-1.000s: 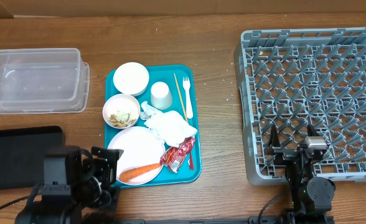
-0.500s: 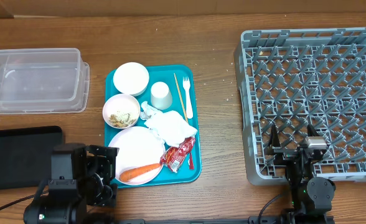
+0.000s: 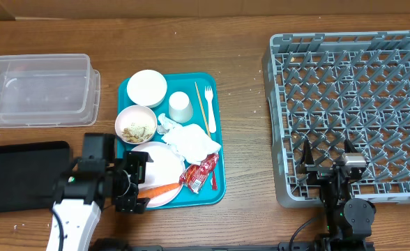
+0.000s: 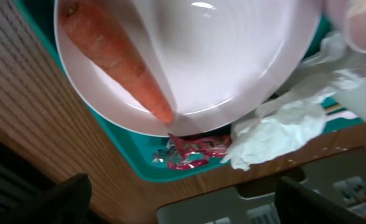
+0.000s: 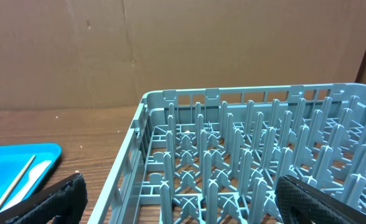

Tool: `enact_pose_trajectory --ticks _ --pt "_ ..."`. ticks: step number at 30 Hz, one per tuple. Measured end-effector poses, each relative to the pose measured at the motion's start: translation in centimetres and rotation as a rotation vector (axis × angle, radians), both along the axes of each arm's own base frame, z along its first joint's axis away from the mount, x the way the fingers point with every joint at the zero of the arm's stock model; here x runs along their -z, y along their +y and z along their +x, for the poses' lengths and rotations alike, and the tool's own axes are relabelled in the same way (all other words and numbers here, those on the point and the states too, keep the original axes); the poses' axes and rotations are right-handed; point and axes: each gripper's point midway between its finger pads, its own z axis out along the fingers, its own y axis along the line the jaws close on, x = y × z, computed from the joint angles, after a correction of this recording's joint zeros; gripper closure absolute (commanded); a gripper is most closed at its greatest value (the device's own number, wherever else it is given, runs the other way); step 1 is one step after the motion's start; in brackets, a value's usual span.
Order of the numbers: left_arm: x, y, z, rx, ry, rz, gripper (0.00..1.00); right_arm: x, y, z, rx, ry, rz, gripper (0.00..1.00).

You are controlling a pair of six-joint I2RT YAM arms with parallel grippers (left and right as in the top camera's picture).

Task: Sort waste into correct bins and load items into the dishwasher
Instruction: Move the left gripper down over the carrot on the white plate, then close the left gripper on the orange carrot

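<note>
Hovered wide-jawed and empty over carrot [image 3: 162, 188] on plate [image 3: 161, 162] (left gripper [image 3: 139, 183]); rested equally agape at rack [image 3: 351, 90] edge (right gripper [image 3: 328, 157]).

No lettering can be read anywhere; the print on the red snack wrapper [image 3: 200, 173] is too small.

L end effector [image 3: 139, 183] wide | at plate [image 3: 160, 162] edge | carrot [image 3: 162, 188] on plate
</note>
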Motion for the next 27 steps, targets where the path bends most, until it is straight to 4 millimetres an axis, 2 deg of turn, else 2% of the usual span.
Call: enact_pose_trajectory --ticks 8,14,20,27 --pt "3.9 -2.4 0.3 0.123 0.144 0.031 0.06 0.0 0.0 0.0 0.000 0.000 0.000 0.00" --pt "5.8 -1.0 -0.1 0.065 0.241 0.115 0.05 0.0 0.0 0.0 0.000 0.000 0.000 0.00" --pt "6.2 0.2 -0.7 0.015 0.280 0.183 0.00 0.0 0.0 0.0 -0.001 0.000 0.000 0.00" --pt "7.0 0.3 -0.2 -0.039 0.300 0.187 0.00 0.0 0.0 0.0 0.000 0.000 0.000 0.00"
